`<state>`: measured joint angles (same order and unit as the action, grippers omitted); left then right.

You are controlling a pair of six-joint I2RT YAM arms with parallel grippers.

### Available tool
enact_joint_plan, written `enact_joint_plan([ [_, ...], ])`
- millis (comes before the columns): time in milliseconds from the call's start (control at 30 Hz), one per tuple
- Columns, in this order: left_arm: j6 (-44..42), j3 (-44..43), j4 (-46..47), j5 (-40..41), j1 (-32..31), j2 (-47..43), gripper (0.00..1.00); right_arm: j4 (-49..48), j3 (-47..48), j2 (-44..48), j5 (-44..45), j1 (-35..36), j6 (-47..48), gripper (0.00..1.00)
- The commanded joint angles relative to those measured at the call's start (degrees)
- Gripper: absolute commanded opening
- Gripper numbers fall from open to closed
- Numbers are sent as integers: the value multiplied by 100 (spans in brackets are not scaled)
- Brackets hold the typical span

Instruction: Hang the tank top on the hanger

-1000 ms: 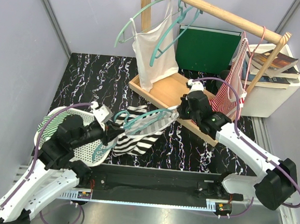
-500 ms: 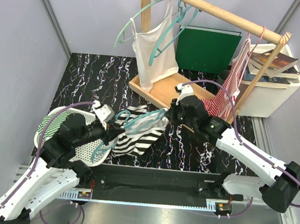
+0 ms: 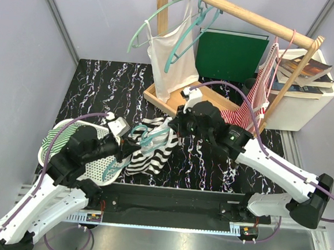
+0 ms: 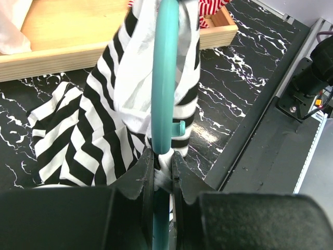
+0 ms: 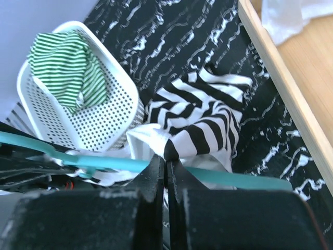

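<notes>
The black-and-white striped tank top drapes over the teal hanger low above the dark marbled table, and its hem trails on the tabletop. My left gripper is shut on the hanger's bar, with a fold of white cloth pinched against it. My right gripper is shut on an edge of the tank top, just above the hanger's bar. The two grippers stand close together, with the cloth bunched between them.
A white perforated basket holding a green striped garment sits at the left. Behind is a wooden rack with a tray base, where a white tank top, teal hangers and a red-and-white garment hang. A white box of books stands far right.
My right gripper has moved left along the hanger towards the left gripper, dragging the tank top's edge with it. The cloth has bunched narrower. The left arm has barely moved.
</notes>
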<state>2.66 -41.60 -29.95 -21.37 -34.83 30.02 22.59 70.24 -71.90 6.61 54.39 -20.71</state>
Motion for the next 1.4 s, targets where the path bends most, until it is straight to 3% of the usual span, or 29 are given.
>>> enact_joint_plan([
  [0, -2, -14, 368, -149, -6, -75, 0, -150, 473, -184, -178, 255, 208, 0],
  [267, 59, -6, 385, 290, 2, -181, 0, 52, -97, 114, -327, 678, 146, 4],
  [367, 60, -32, 376, 379, 2, -111, 0, 175, -387, 439, -608, 740, 321, 18],
  [533, 77, -58, 385, 335, 64, -102, 0, 606, -415, 826, -995, 775, 638, 72],
  [633, 68, -32, 411, 335, 90, -189, 0, 1009, -309, 1063, -987, 792, 831, 91],
  [833, -28, 3, 543, -367, 99, -356, 0, 1300, -160, 1547, -705, 792, 1402, 94],
  [967, -116, 47, 675, -1497, 99, -339, 0, 1450, 226, 1477, -810, 784, 1999, 94],
  [1233, -178, 47, 719, -2653, 108, -277, 0, 1967, 904, 783, -1812, 784, 3063, 92],
  [1367, -178, 47, 737, -2987, 99, -286, 0, 2179, 931, 616, -2505, 784, 3126, 86],
])
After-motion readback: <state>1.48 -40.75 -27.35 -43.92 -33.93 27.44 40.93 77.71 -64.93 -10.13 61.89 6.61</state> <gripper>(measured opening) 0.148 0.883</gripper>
